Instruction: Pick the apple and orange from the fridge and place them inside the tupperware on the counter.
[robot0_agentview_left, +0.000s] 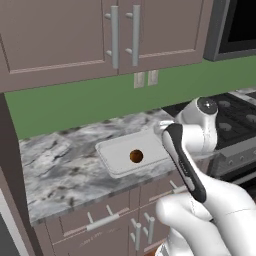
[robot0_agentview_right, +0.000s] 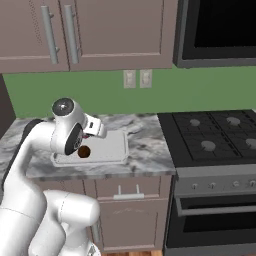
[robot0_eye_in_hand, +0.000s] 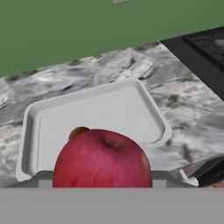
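In the hand view the glossy red apple (robot0_eye_in_hand: 103, 159) sits right in front of the camera, held between my fingers, which it hides. My gripper (robot0_agentview_right: 86, 136) is shut on it, hanging over the near left part of the white tupperware (robot0_eye_in_hand: 144, 94). The orange (robot0_agentview_left: 136, 156) lies inside the tupperware (robot0_agentview_left: 112, 157); from the hand view a sliver of the orange (robot0_eye_in_hand: 78, 131) peeks out behind the apple. The tupperware (robot0_agentview_right: 112, 147) rests on the marbled counter (robot0_agentview_left: 60, 165). The fridge is out of view.
The black stove top (robot0_agentview_right: 220, 132) lies right of the counter, with an oven front (robot0_agentview_right: 215, 215) below and a dark microwave (robot0_agentview_right: 220, 30) above. Upper cabinets (robot0_agentview_left: 115, 35) hang over the green wall. My own arm (robot0_agentview_left: 185, 160) blocks the tupperware's right end in the left base view.
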